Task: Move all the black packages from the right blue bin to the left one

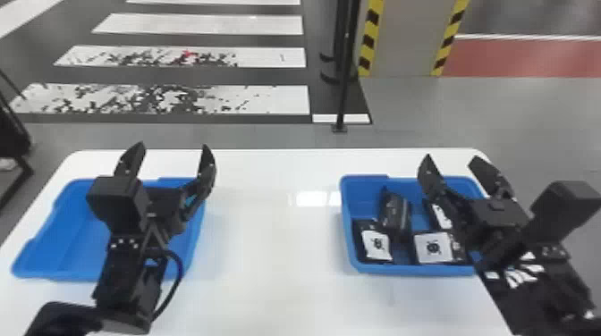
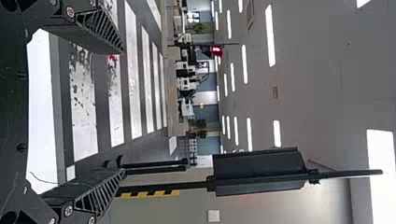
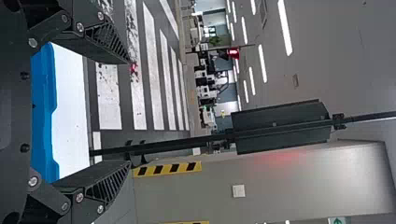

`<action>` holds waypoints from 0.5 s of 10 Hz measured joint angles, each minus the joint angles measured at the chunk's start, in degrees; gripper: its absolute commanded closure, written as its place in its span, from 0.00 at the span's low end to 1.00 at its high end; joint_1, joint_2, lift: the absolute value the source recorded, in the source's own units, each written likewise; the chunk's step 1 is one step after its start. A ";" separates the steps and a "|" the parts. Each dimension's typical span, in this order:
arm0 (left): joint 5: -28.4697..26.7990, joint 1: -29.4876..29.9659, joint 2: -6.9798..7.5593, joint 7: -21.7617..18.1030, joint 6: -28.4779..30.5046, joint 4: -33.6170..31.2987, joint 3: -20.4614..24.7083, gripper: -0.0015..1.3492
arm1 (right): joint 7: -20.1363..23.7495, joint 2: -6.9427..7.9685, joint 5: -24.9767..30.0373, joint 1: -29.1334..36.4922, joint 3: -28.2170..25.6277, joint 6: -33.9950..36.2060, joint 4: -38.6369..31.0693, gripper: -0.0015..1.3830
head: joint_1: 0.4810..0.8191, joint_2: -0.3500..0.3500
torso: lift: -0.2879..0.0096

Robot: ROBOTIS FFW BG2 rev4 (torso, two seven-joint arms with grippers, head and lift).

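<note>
Four black packages [image 1: 395, 214] in right blue bin [image 1: 416, 270], right of centre in frame. Lie below and mostly left of fingertips of right end effector [image 1: 451, 157]; one package partly hidden behind its finger. Right end effector open, fingers spread across bin's upper right edge. White table [image 1: 268, 232] beneath. Left blue bin [image 1: 49, 237] at lower left, partly covered by left end effector [image 1: 173, 144], also open.
</note>
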 measured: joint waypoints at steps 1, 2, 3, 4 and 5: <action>-0.02 -0.02 0.00 0.00 0.00 0.01 0.01 0.11 | 0.00 -0.03 0.01 -0.01 0.01 0.00 0.00 0.20 | 0.63 0.48 | 0.52; -0.05 -0.08 0.00 0.00 -0.06 0.01 0.01 0.11 | 0.04 -0.09 -0.06 -0.02 0.08 0.00 -0.01 0.20 | 0.63 0.48 | 0.52; -0.08 -0.12 0.03 0.00 -0.10 0.01 0.01 0.11 | 0.08 -0.24 -0.70 -0.18 0.58 0.54 -0.07 0.20 | 0.63 0.49 | 0.52; -0.08 -0.12 0.05 -0.01 -0.04 0.01 0.01 0.11 | 0.14 -0.53 -1.78 -0.47 1.67 2.42 -0.25 0.20 | 0.63 0.49 | 0.52; -0.08 -0.05 0.04 0.00 -0.01 0.01 -0.04 0.11 | 0.58 -0.78 -2.58 -0.78 2.68 5.79 -0.95 0.20 | 0.63 0.52 | 0.52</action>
